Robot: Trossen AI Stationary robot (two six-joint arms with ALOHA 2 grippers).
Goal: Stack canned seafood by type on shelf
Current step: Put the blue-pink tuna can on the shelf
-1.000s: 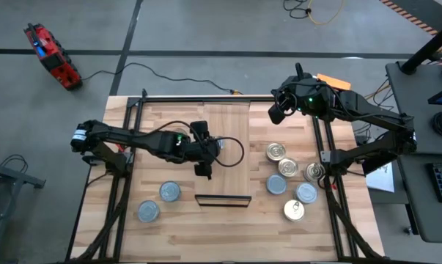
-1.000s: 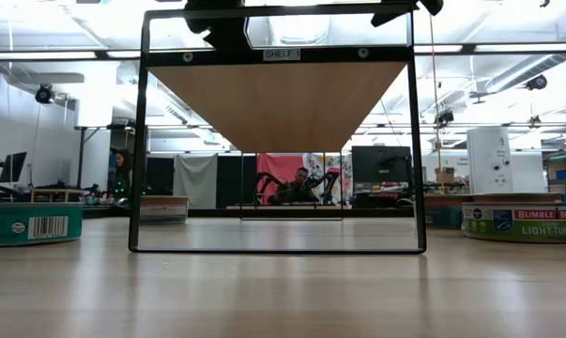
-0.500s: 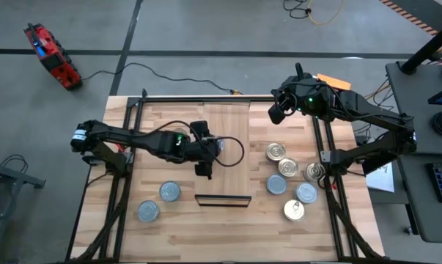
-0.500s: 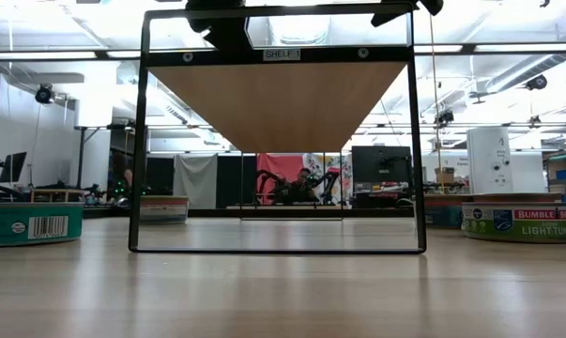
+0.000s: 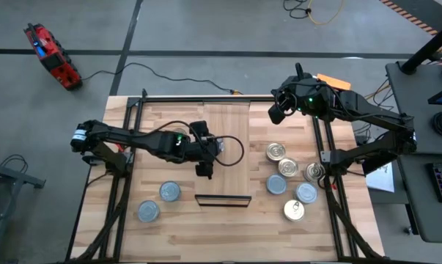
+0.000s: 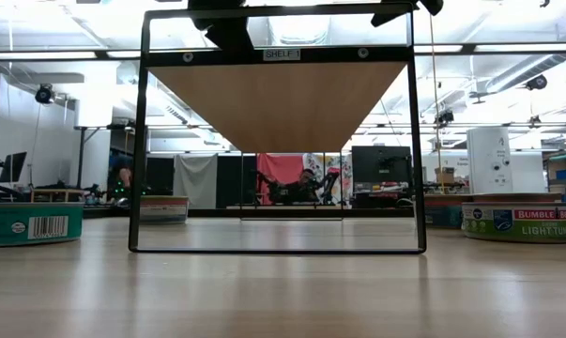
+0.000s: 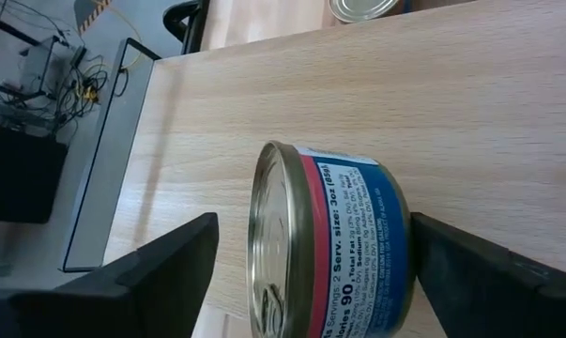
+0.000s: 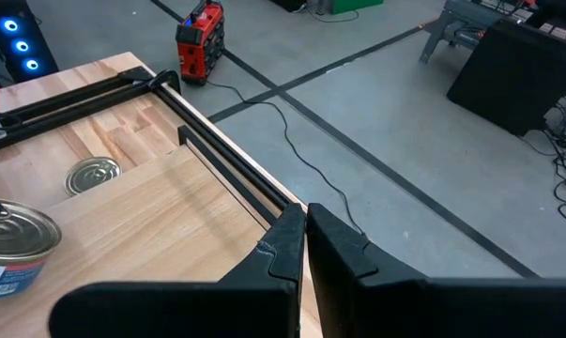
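The shelf (image 5: 231,132) is a pale plank in the table's middle. My left gripper (image 5: 204,170) hangs over its left edge, open. Between its fingers (image 7: 315,221) is a tin (image 7: 344,249) with a blue and red label and a ringed silver lid, over the shelf's wood (image 7: 451,113). The lid faces one finger and the base faces the other. The picture's edge cuts off its underside, so how it rests does not show. My right gripper (image 5: 276,115) waits shut (image 8: 304,235) above the table's far right, with nothing in it. My left gripper stands open around the tin, coming slanting down from the table's left. The finger (image 7: 160,272) on the lid side is clear of the lid (image 7: 264,235), with bare wood between them. The other finger's tip lies right at the base rim (image 7: 409,230); whether it touches, I cannot tell.
Several tins (image 5: 288,167) stand on the table right of the shelf, and two blue-grey-topped ones (image 5: 169,191) stand at the near left. Black frame rails (image 5: 125,147) run along both sides. The low view shows the shelf's frame (image 6: 278,54) and tins (image 6: 517,223) on either side.
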